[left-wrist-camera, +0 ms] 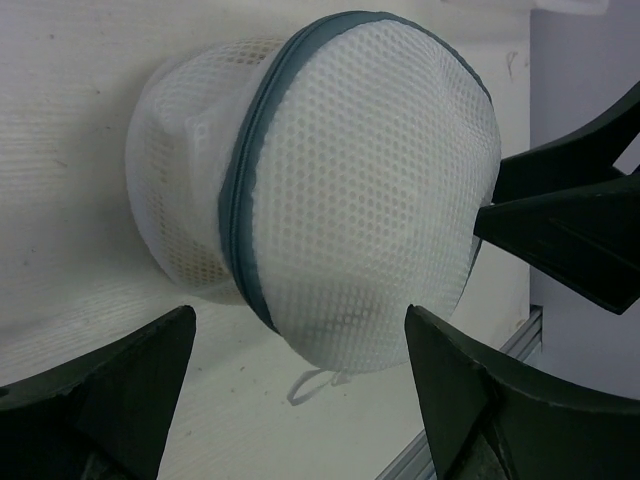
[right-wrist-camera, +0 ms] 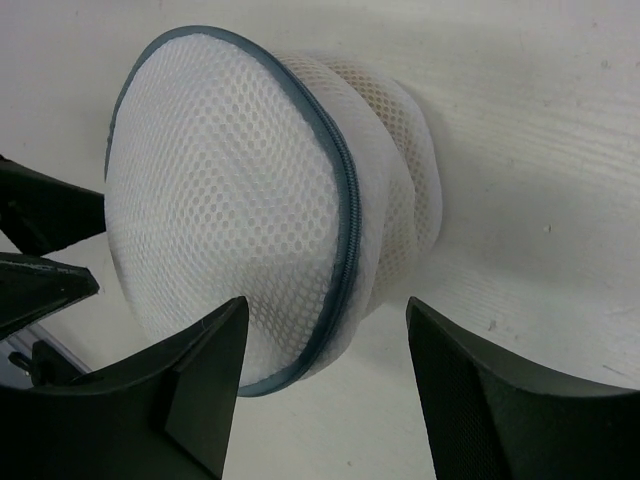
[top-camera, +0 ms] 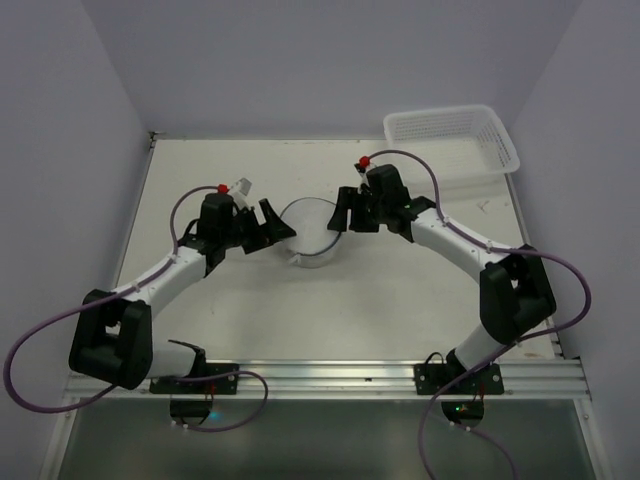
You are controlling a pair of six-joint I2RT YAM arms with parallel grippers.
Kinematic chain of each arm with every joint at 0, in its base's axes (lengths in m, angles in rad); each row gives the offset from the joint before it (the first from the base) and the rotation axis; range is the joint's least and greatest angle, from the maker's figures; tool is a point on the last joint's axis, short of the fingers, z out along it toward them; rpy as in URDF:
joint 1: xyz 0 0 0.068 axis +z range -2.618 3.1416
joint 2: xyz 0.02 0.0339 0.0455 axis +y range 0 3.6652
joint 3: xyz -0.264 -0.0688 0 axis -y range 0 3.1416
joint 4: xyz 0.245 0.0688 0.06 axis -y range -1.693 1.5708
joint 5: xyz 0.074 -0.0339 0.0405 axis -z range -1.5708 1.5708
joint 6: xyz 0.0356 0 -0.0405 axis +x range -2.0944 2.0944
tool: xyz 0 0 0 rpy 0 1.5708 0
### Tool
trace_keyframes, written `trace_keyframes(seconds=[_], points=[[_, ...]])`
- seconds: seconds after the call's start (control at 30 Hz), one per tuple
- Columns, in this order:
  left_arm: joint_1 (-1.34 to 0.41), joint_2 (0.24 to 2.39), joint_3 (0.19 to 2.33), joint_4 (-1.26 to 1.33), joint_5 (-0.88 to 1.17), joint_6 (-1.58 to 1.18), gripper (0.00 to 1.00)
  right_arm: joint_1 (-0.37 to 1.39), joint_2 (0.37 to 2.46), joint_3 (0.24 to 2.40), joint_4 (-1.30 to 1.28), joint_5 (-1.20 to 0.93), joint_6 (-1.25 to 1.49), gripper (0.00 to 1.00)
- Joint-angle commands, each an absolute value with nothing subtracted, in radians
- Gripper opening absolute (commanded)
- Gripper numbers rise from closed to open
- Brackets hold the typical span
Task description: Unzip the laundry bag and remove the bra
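On my white table, with a lattice basket at its far right corner, the zipped laundry bag sits mid-table between my left gripper and right gripper, both spread wide, holding nothing

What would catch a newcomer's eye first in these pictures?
A white mesh laundry bag sits in the middle of the table, its blue-grey zipper looking closed around the rim. The left gripper and right gripper flank it, both open. A white lattice basket stands at the far right corner.
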State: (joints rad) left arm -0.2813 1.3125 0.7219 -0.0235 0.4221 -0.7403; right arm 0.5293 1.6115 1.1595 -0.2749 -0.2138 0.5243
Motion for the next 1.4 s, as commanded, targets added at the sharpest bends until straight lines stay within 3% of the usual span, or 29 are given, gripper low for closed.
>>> trace_keyframes(seconds=[0.0, 0.2, 0.5, 0.6, 0.83, 1.03, 1.37], points=[[-0.288, 1.351, 0.767, 0.080, 0.515, -0.738, 0.88, 0.529, 1.637, 1.223, -0.242, -0.265, 0.459, 0.66], [-0.291, 1.425, 0.792, 0.135, 0.551, -0.768, 0.70, 0.525, 1.634, 1.235, -0.244, -0.270, 0.443, 0.66], [-0.318, 1.359, 0.726, 0.173, 0.537, -0.859, 0.09, 0.531, 1.374, 1.060, -0.175, -0.195, 0.488, 0.67], [-0.328, 1.332, 0.710, 0.202, 0.529, -0.923, 0.01, 0.571, 1.245, 0.901, -0.072, -0.129, 0.552, 0.67], [-0.356, 1.318, 0.738, 0.178, 0.497, -0.999, 0.00, 0.773, 1.213, 0.715, 0.113, -0.031, 0.644, 0.59], [-0.357, 1.301, 0.739, 0.147, 0.491, -1.019, 0.00, 0.798, 1.327, 0.745, 0.201, -0.112, 0.620, 0.49], [-0.365, 1.262, 0.727, 0.135, 0.476, -1.045, 0.00, 0.805, 1.422, 0.779, 0.278, -0.193, 0.589, 0.49]])
